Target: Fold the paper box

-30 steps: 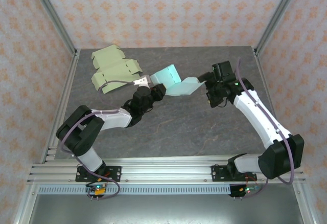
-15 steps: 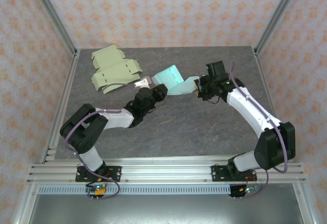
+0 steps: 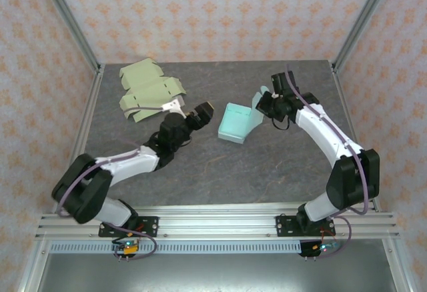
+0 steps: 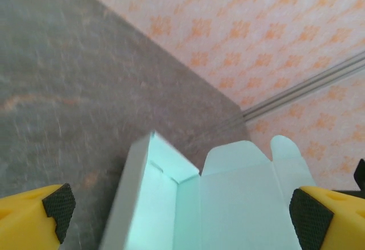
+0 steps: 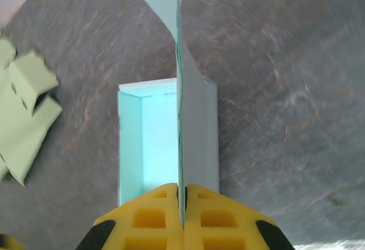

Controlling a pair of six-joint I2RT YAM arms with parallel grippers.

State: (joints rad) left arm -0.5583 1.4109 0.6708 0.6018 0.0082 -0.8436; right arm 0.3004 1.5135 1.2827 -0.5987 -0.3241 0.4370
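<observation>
The teal paper box [image 3: 235, 123] lies on the grey table with its tray open upward and its lid flap [image 3: 261, 97] raised at the right. My right gripper [image 3: 267, 103] is shut on that flap. In the right wrist view the flap [image 5: 179, 84] stands edge-on, pinched at the right gripper [image 5: 182, 203], with the tray [image 5: 147, 141] to its left. My left gripper [image 3: 190, 110] stands open just left of the box, apart from it. In the left wrist view the box [image 4: 188, 198] lies ahead of the left gripper [image 4: 182, 213], between the spread fingertips [image 4: 54, 204].
Pale green flat cartons [image 3: 148, 92] lie at the back left of the table, also at the left edge in the right wrist view as green cartons [image 5: 23, 101]. Patterned walls and metal posts [image 3: 70, 22] enclose the table.
My left gripper let go of the box and drew back to the left. The box came down flat onto the table. My right gripper moved toward the back, raising the lid flap.
</observation>
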